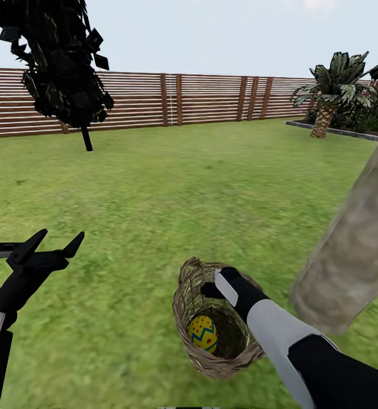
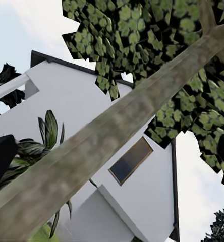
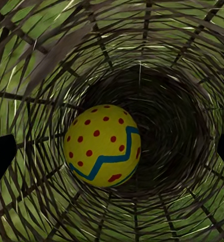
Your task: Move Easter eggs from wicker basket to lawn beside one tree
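Right claw (image 1: pixel 225 287): pushed down into the mouth of the wicker basket (image 1: pixel 184 295); in the right wrist view its two dark fingertips (image 3: pixel 1 159) sit far apart at either edge of the frame, so it is spread wide and holds nothing.
Left claw (image 1: pixel 55 243): raised over the lawn (image 1: pixel 171 187) well to the left of the basket, fingers splayed apart, empty.
Easter egg (image 3: pixel 103 145): one yellow egg with a blue zigzag band and red dots lies on the basket floor, across the line between the right fingertips, slightly nearer the left one, against the woven wall; I see no other egg in the basket.
Basket: open brown weave, standing on the grass just beside the tree (image 1: pixel 353 244), whose mottled trunk leans across the head view's right side.
Egg handling: probably light, hard-shelled and smooth, so it is likely to roll or squirt out of a pinch; being round, it wants the fingers across its widest middle, one on each flank.
Basket handling: likely light and somewhat springy, so it may shift or tip if the fingers snag the twigs.
Next move, as I judge it: shift the right claw sideways until the egg is centred, lower, then close gently.
Backdrop: slatted wooden fence (image 1: pixel 211 96), a dark narrow tree (image 1: pixel 58 62) and a palm-like plant (image 1: pixel 333 85) far off.
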Motion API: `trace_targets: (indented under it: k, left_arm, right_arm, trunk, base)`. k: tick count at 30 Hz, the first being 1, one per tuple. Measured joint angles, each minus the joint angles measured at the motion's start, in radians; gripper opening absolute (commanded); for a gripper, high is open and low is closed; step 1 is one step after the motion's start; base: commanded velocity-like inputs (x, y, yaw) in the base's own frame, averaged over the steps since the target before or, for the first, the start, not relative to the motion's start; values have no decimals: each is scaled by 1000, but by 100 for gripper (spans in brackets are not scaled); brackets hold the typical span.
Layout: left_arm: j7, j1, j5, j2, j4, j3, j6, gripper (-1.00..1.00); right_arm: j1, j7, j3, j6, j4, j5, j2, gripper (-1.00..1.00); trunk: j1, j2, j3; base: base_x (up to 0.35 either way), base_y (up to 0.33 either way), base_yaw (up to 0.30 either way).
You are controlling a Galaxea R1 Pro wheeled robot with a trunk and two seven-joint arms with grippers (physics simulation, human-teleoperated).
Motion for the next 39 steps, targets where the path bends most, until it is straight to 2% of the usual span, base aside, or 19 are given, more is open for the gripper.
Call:
trace_targets:
  k: [23, 26, 31, 39]
  left_arm:
    - [1, 0, 0, 0, 0, 0, 2, 100]
    - [1, 0, -1, -1, 0, 0, 2, 100]
    - [1, 0, -1, -1, 0, -1, 2, 100]
    - [2, 0, -1, -1, 0, -1, 2, 100]
  right_arm:
    - [0, -1, 2, 16, 32, -4, 0, 100]
    - [-4, -1, 3, 61, 31, 1, 0, 100]
    - [-47, -4, 3, 171, 29, 2, 0, 100]
    - [-57, -7, 2, 184, 31, -1, 0, 100]
  trunk:
    - [10, -5, -89]
    - [12, -6, -101]
    - [14, -7, -120]
    - [18, -9, -151]
  base:
    - [0, 0, 0]
    - [0, 0, 0]
    - [0, 0, 0]
    - [0, 0, 0]
